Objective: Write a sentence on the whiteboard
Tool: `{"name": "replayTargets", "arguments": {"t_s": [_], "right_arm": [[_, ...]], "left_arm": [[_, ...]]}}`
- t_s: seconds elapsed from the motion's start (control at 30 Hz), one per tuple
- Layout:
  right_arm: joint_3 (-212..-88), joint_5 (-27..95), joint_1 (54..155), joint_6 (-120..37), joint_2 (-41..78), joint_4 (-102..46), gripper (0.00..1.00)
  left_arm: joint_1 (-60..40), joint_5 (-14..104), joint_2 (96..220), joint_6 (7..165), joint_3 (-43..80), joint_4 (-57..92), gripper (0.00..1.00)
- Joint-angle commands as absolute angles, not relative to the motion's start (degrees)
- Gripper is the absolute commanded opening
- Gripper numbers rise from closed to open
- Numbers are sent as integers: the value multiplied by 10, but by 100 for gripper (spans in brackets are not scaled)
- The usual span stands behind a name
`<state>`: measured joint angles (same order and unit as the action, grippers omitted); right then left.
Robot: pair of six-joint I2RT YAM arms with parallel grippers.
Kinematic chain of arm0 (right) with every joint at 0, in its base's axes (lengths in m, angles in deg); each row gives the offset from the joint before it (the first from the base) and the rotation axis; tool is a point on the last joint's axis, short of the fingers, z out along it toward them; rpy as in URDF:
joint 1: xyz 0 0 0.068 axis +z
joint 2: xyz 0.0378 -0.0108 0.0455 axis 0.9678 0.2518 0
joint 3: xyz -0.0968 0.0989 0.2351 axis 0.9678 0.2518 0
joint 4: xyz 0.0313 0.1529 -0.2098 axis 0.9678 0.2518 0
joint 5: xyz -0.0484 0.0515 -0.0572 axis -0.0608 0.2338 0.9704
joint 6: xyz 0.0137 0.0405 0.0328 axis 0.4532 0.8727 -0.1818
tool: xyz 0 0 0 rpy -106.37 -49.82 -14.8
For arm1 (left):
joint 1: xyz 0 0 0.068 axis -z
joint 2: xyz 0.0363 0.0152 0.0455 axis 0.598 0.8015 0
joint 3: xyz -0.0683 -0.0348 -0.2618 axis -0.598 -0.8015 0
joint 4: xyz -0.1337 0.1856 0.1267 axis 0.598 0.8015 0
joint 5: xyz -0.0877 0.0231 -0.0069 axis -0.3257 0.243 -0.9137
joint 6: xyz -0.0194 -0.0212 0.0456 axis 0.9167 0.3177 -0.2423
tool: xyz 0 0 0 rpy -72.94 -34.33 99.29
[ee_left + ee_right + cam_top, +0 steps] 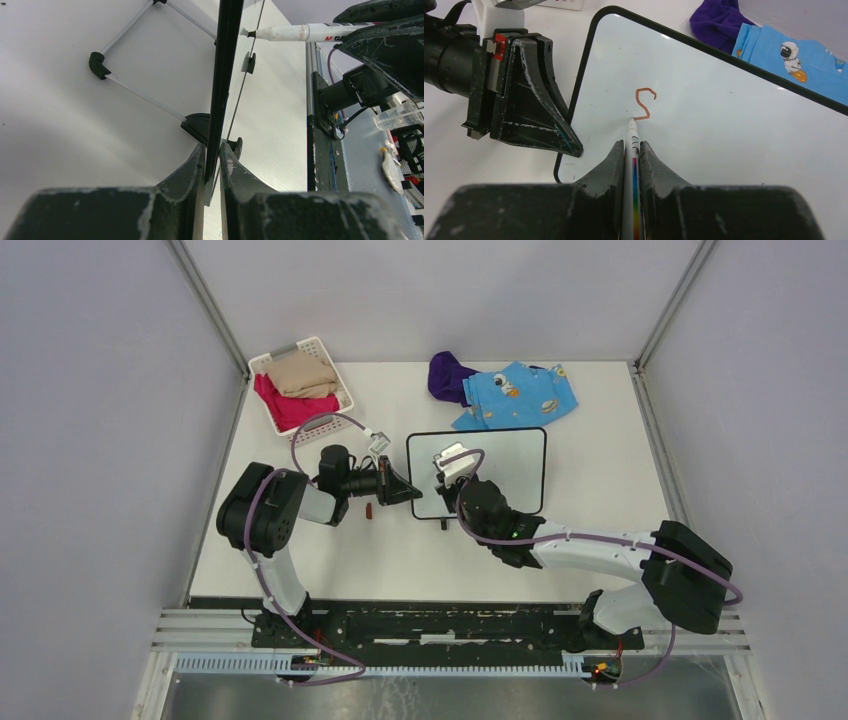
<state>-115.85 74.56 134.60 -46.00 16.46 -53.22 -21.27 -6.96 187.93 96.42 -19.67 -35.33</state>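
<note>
Pressure on the tip is what this step turns on. My right gripper [631, 146] is clamped on the marker [632, 131], which runs out between the fingers and points straight ahead. Its tip touches the whiteboard [734, 130] just beyond my fingertips. At the tip ends the only mark of the sentence [644, 103] so far, a thin reddish-brown hook that I read as the start of an "s", so nearly all the writing is left. My left gripper [213, 149] is closed on the board's black frame at its left edge, off to the left of my right fingers. From the left wrist the board shows edge-on, running straight out from between those fingers.

I judge that the tip should drag with light, even contact. Too hard and the board may shift against the left clamp; too light and the thin line will break. Small, slow curves suit the letters. Bare board lies mostly ahead and to the right of the tip, so I should write rightward, away from the left fingers. The left hold should be firm and motionless while the right one moves.
</note>
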Motion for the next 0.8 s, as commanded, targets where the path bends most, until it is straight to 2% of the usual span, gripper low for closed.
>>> {"name": "replayTargets", "arguments": {"t_s": [0.0, 0.3, 0.77], "right_arm": [[-1172, 731, 1343, -448, 174, -549, 0], [-1186, 705, 1344, -431, 182, -575, 0], [-1142, 742, 1332, -467, 98, -567, 0]], "left_arm": [[-214, -42, 1872, 934, -188, -334, 2], [-214, -42, 1872, 934, -188, -334, 2], [-216, -39, 1872, 933, -187, -330, 2]]}}
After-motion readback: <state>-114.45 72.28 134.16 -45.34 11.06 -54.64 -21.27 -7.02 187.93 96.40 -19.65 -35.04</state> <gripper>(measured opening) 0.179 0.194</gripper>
